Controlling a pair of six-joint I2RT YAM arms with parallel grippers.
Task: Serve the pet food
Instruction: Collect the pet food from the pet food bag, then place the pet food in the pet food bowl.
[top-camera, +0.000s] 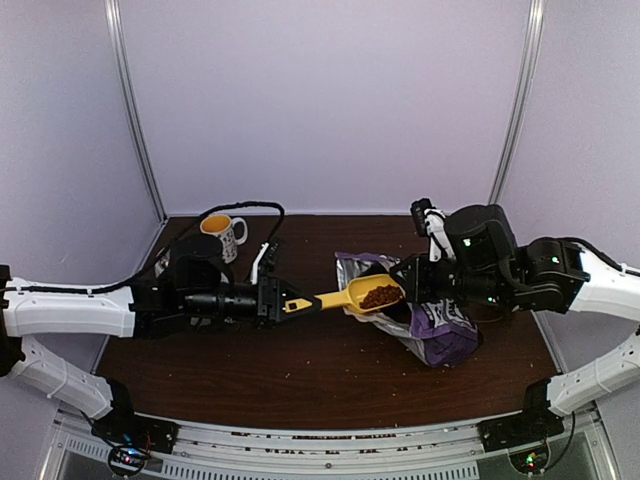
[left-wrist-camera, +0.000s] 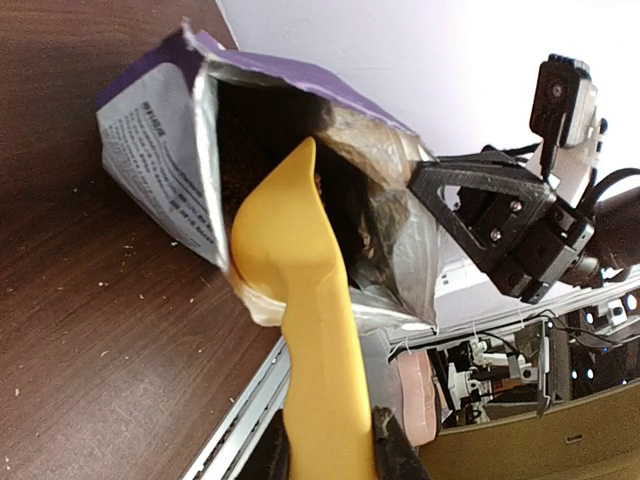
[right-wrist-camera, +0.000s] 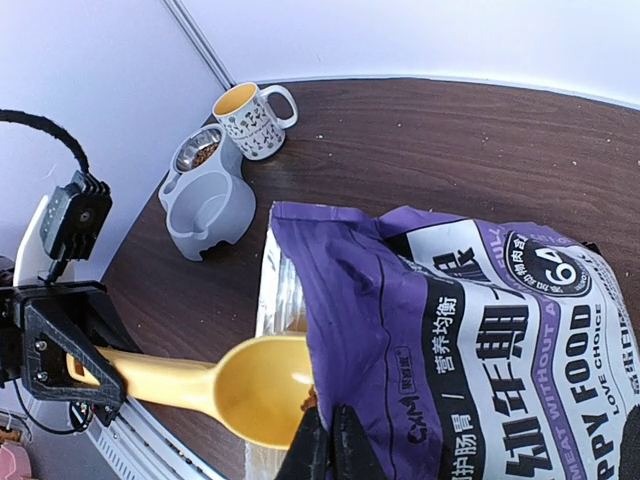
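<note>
Ur left gripper (top-camera: 280, 302) clamped on yellow scoop (top-camera: 345, 298) handle; kibble (top-camera: 381, 296) heaped in scoop, right at mouth of puppy food bag (right-wrist-camera: 450, 320). Ur right gripper (right-wrist-camera: 328, 425) pinched shut on bag rim.

A dark brown wood-grain table (top-camera: 300, 370) is enclosed on the left, right and far sides by pale lilac-white walls (top-camera: 320, 100). Metal uprights (top-camera: 135, 110) are set at the far corners. A metal rail (top-camera: 330, 440) is fixed along the near edge.

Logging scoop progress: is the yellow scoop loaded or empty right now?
Loaded: the top view shows brown kibble filling the yellow scoop, at the puppy food bag's mouth.
</note>
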